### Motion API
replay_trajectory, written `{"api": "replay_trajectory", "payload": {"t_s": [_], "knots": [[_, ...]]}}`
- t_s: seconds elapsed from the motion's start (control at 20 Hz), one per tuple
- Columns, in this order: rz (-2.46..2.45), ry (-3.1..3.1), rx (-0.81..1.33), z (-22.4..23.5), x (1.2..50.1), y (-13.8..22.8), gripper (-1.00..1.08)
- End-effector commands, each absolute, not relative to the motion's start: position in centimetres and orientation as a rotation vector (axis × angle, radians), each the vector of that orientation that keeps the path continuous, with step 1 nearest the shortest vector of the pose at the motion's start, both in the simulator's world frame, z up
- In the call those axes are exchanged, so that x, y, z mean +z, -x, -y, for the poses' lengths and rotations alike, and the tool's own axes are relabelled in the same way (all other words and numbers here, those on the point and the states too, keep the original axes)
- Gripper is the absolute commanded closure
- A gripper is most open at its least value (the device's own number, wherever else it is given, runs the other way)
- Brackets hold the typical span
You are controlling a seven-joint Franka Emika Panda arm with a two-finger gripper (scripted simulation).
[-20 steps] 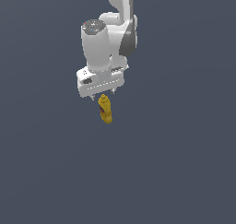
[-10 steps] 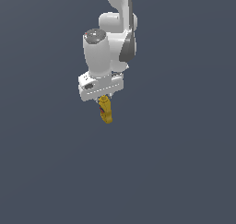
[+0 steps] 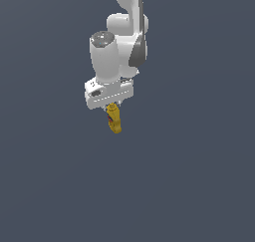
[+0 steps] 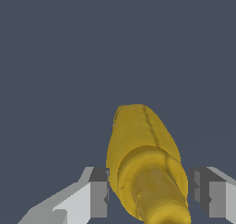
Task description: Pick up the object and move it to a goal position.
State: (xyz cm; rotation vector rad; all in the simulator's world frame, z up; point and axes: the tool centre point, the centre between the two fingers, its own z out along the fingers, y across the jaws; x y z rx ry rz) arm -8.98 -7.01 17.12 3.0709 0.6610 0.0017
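The small yellow squeeze bottle (image 3: 114,120) with a red label mark stands on the dark grey floor, between my gripper's fingers. In the wrist view the bottle (image 4: 145,163) fills the space between my two fingers (image 4: 98,193), nozzle end toward the camera, body pointing away. The gripper is shut on the bottle near its nozzle end. The white arm rises above it toward the top of the exterior view.
Only a plain dark grey surface (image 3: 189,186) surrounds the arm. No goal marker shows in either view.
The gripper has come down a little toward the bottle. The bottle stays in place.
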Motion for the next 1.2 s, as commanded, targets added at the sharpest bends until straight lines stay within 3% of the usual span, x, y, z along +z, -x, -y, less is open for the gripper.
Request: {"api": "replay_trajectory", "payload": {"t_s": [0.0, 1.15], "knots": [[-0.661, -3.071, 0.002, 7.0, 17.2, 8.9, 1.08], [-0.663, -3.071, 0.0, 10.8, 21.4, 1.5, 1.08]]}}
